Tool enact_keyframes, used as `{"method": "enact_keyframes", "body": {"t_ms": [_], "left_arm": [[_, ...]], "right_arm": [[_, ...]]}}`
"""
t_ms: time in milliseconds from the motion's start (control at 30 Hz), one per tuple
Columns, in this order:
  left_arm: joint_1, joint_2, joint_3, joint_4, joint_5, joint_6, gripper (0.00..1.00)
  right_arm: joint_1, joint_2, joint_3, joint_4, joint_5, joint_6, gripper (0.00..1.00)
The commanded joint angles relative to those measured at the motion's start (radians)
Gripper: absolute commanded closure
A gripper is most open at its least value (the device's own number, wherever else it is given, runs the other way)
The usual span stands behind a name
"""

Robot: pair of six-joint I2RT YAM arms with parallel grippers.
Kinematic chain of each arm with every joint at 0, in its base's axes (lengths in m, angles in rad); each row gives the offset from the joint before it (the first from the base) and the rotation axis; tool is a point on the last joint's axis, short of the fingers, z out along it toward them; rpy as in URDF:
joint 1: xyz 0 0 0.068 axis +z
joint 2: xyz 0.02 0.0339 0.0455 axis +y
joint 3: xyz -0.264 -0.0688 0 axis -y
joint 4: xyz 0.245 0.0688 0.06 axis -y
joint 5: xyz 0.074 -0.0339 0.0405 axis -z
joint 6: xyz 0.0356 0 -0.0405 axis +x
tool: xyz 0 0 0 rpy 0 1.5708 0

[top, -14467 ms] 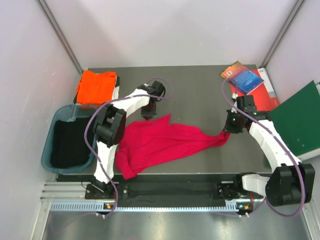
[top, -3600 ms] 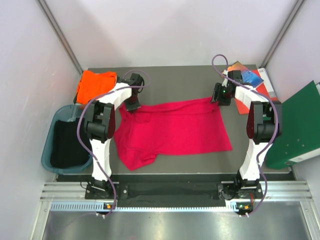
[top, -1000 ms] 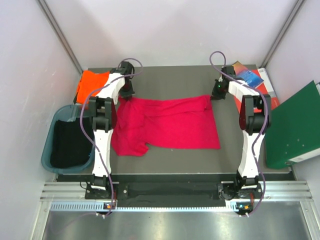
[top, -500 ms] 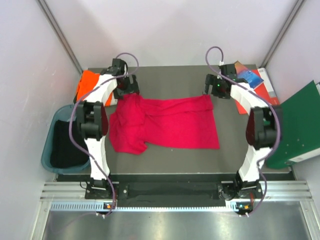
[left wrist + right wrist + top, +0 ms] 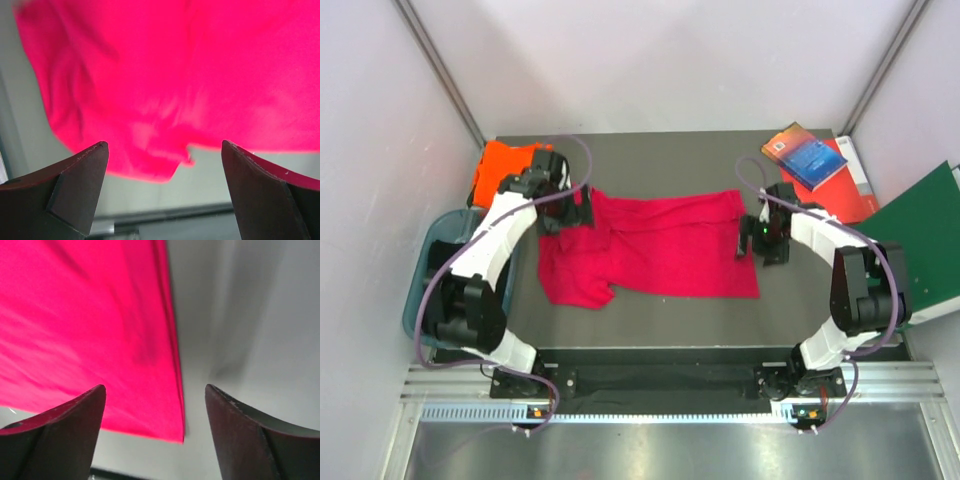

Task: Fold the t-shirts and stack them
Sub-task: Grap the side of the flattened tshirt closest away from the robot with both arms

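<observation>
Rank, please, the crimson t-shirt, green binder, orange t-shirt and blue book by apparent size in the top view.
1. crimson t-shirt
2. green binder
3. orange t-shirt and blue book: too close to rank, since the left arm covers part of the shirt.

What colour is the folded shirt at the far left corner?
Bright orange, best seen in the top external view.

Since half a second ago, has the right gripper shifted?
Yes. The right gripper has drawn back toward its base, away from the blue book, and now hangs beside the right edge of the red shirt.
</observation>
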State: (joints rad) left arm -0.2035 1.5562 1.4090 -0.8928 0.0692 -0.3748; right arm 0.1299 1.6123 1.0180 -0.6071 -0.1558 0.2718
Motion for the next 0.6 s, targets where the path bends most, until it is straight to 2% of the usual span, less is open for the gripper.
{"method": "enact_keyframes", "body": {"t_ms": [0, 167, 267, 367, 567], "left_arm": [[-0.045, -0.123, -0.169, -0.066, -0.052, -0.055, 0.01], [-0.155, -0.182, -0.298, -0.092, -0.101, -0.13, 0.01], [-0.22, -0.189, -0.386, -0.084, -0.103, -0.18, 0.01], [-0.273, -0.183, -0.419, -0.084, -0.121, -0.22, 0.01], [-0.335, -0.174, -0.481, -0.098, -0.155, -0.251, 0.01]], "right_arm": [[-0.019, -0.052, -0.097, -0.025, -0.06, 0.047, 0.23], [-0.03, -0.046, -0.179, 0.041, -0.128, 0.096, 0.26], [-0.03, -0.022, -0.213, 0.078, -0.172, 0.119, 0.33], [-0.03, 0.024, -0.228, 0.076, -0.195, 0.13, 0.36], [-0.03, -0.006, -0.237, 0.001, -0.14, 0.119, 0.32]]}}
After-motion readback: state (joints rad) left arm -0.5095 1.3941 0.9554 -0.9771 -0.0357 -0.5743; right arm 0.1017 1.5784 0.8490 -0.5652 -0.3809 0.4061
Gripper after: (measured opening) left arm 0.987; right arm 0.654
